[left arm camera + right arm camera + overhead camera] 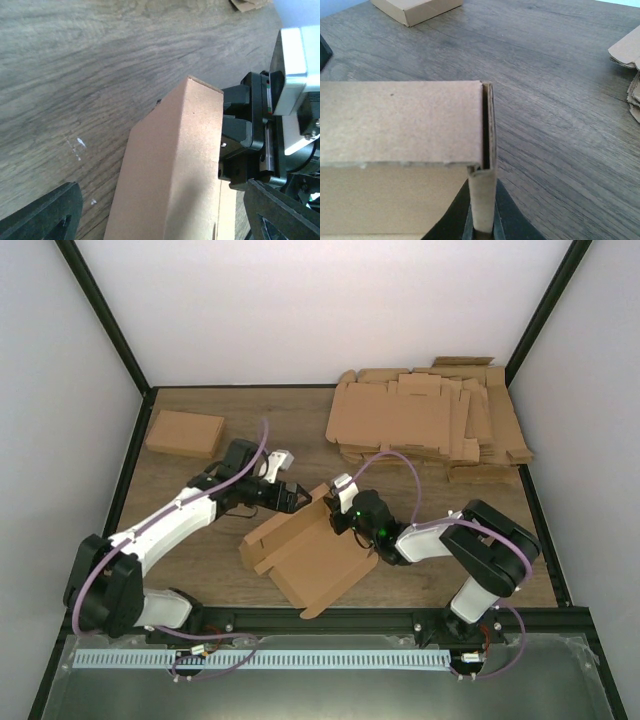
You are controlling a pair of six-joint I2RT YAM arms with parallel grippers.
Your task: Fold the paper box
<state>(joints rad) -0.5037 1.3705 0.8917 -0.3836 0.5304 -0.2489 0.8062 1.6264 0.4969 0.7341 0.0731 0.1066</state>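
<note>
Reaching inward, right gripper [482, 227] pinches paper box [305, 550] wall; left gripper [293, 498] gapes

One paper box [310, 560], one closed box [184, 432], one sheet pile [430, 420], two arms [165, 520] [430, 538].

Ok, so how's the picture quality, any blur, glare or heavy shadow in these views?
Top view: even, soft light, sharp, only faint shadows. Left wrist view: the box looks soft, its lower right in shade, and the left fingers are dark blurs in the bottom corners. Right wrist view: box edge crisp, no harsh glare.
</note>
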